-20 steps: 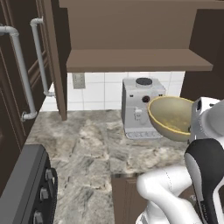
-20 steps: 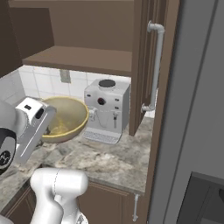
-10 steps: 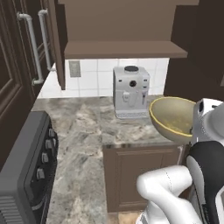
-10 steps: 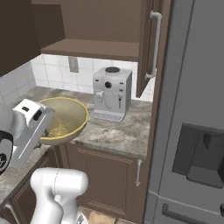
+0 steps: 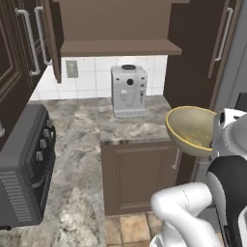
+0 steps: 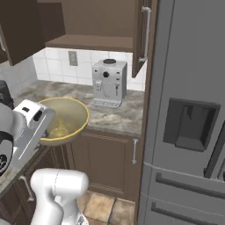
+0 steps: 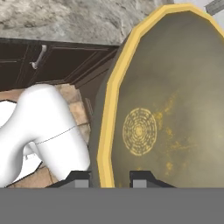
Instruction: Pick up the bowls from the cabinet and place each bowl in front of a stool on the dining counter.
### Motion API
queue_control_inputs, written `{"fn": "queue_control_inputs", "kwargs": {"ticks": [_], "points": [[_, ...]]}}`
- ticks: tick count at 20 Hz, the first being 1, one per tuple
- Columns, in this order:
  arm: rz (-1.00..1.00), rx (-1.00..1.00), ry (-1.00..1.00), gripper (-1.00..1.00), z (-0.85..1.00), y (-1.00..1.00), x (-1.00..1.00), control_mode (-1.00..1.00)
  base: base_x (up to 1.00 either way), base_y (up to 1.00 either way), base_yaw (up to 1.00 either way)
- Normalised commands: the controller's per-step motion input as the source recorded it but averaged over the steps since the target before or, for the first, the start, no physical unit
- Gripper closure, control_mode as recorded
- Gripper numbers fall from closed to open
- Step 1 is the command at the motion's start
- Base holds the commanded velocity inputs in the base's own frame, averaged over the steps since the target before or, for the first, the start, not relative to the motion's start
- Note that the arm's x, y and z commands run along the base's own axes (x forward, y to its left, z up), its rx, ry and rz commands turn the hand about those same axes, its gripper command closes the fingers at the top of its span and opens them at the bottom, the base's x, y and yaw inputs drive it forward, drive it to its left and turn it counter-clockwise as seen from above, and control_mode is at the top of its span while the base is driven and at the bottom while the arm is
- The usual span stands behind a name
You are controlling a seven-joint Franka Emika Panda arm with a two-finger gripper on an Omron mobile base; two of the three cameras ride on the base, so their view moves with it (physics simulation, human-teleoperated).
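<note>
Kitchen: gripper (image 7: 109, 180) pinching olive-beige bowl (image 7: 170, 109) rim.

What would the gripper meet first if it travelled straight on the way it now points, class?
The gripper is shut on the olive-beige bowl, so the bowl leads. Beyond it, the marbled worktop and the brown cabinet front below it lie ahead; which comes first is unclear.

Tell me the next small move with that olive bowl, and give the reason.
Probably keep the grip and carry on away from the worktop toward the dining counter. The gripper is shut on the rim of the olive bowl, one finger inside and one outside, and the bowl hangs tilted in the air, off the coffee machine's worktop. No stool or dining counter is in sight, so setting it down would be premature.
</note>
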Motion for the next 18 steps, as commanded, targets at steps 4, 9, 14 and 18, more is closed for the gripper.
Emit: {"fn": "queue_control_inputs", "kwargs": {"ticks": [4,9,14,18], "points": [[0.00,0.00,0.00,1.00,0.00,0.00,0.00,1.00,-0.62,-0.46,-0.28],[0.00,0.00,0.00,1.00,0.00,0.00,0.00,1.00,-0.25,-0.91,-0.42],[0.00,0.00,0.00,1.00,0.00,0.00,0.00,1.00,-0.02,-1.00,-0.57],[0.00,0.00,0.00,1.00,0.00,0.00,0.00,1.00,0.00,-1.00,-0.69]]}}
